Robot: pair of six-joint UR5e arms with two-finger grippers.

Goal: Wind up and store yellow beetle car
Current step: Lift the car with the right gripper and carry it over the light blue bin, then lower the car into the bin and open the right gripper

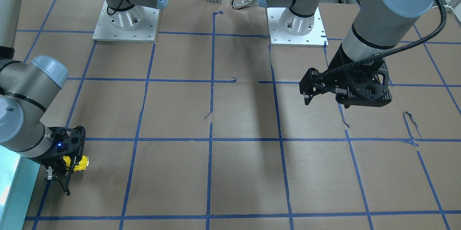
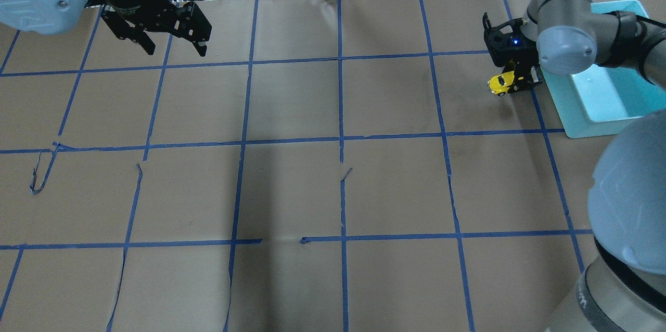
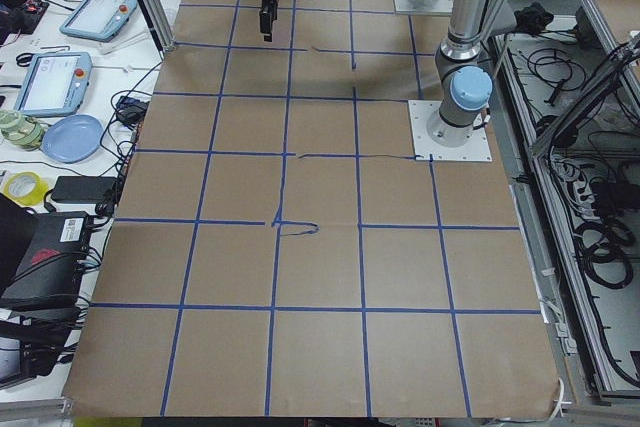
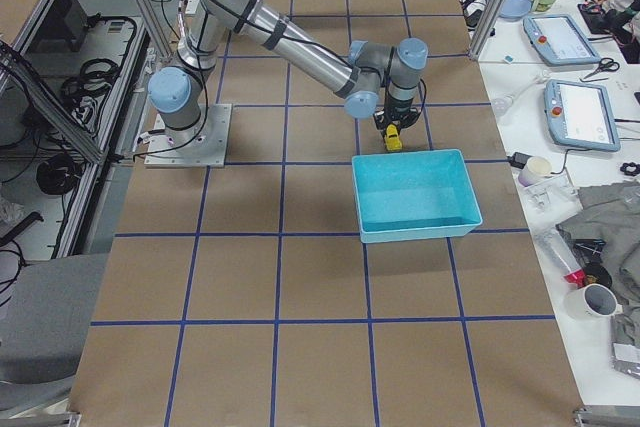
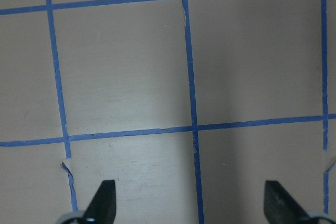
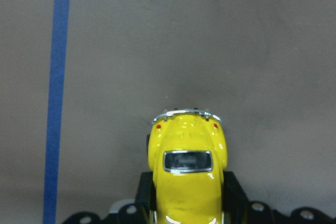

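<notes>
While the right gripper (image 1: 71,166) is clamped on the yellow beetle car (image 6: 186,171), the car's chrome-bumper end sticks out past the fingers. It's low over the brown paper table (image 2: 338,191), just beside the teal bin (image 2: 598,125). Can't tell if the wheels touch. Left gripper (image 2: 176,52) is well apart across the table, its fingers (image 5: 102,203) spread wide.

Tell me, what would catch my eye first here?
The tiny yellow beetle car, clamped in the right pincer just beside a turquoise bin. Across the blue-taped brown table, the left pincer hangs open over bare paper.
</notes>
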